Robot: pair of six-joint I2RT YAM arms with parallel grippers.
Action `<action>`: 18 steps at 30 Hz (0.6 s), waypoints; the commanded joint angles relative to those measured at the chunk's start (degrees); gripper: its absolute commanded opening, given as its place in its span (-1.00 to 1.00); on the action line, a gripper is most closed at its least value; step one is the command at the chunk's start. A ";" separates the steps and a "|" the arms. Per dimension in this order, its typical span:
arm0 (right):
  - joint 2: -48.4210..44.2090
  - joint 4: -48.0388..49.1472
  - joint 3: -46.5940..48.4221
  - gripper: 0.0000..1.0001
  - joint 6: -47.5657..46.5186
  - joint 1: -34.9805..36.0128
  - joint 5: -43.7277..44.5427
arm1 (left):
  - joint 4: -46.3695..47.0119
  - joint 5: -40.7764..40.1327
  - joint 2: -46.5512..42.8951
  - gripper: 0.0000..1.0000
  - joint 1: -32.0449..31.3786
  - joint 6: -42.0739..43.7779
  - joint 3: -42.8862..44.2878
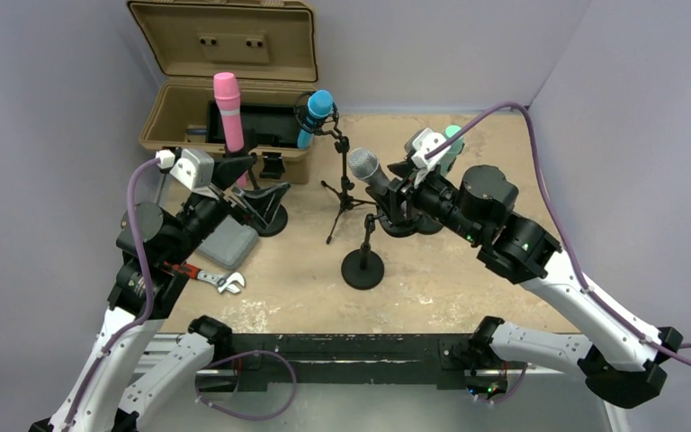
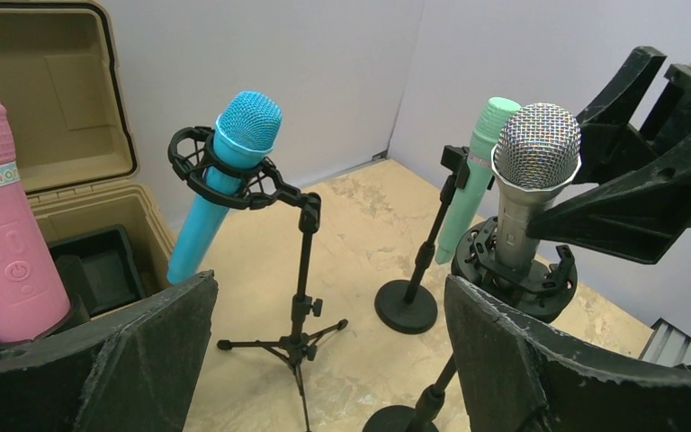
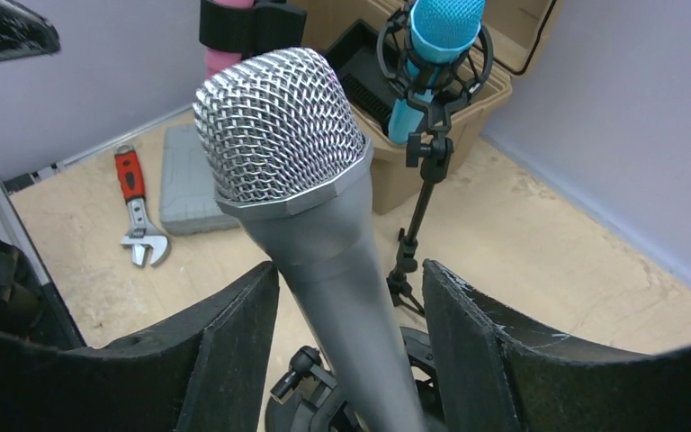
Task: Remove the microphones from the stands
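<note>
A silver mesh-headed microphone (image 1: pixel 364 166) sits tilted in a black shock mount (image 2: pixel 515 274) on a stand with a round base (image 1: pixel 363 268) at the table's middle. My right gripper (image 1: pixel 394 193) is open, with its fingers on either side of the microphone's grey body (image 3: pixel 342 261). A small gap shows on each side in the right wrist view. My left gripper (image 1: pixel 265 180) is open and empty, left of the stand, near the pink microphone's base. In the left wrist view (image 2: pixel 330 281) it faces the blue microphone's tripod.
A blue microphone (image 1: pixel 317 112) stands on a tripod behind the silver one. A pink microphone (image 1: pixel 228 108) stands at the left and a mint one (image 1: pixel 451 144) behind my right gripper. An open tan case (image 1: pixel 225 54) is at the back left. A red-handled wrench (image 1: pixel 207 274) and a grey box (image 1: pixel 227 241) lie front left.
</note>
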 commanded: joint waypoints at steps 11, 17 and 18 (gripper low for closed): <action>4.07 0.78 6.06 -0.41 -2.85 0.42 -2.29 | 0.83 0.39 0.43 0.87 -0.86 0.15 1.54; 4.80 -0.54 12.71 -0.49 -4.06 0.53 -2.52 | 0.67 0.48 0.40 0.87 -1.08 0.11 1.72; 4.63 -0.01 13.35 -0.50 -4.17 0.53 -2.36 | 0.67 0.58 0.35 0.87 -1.09 0.07 1.76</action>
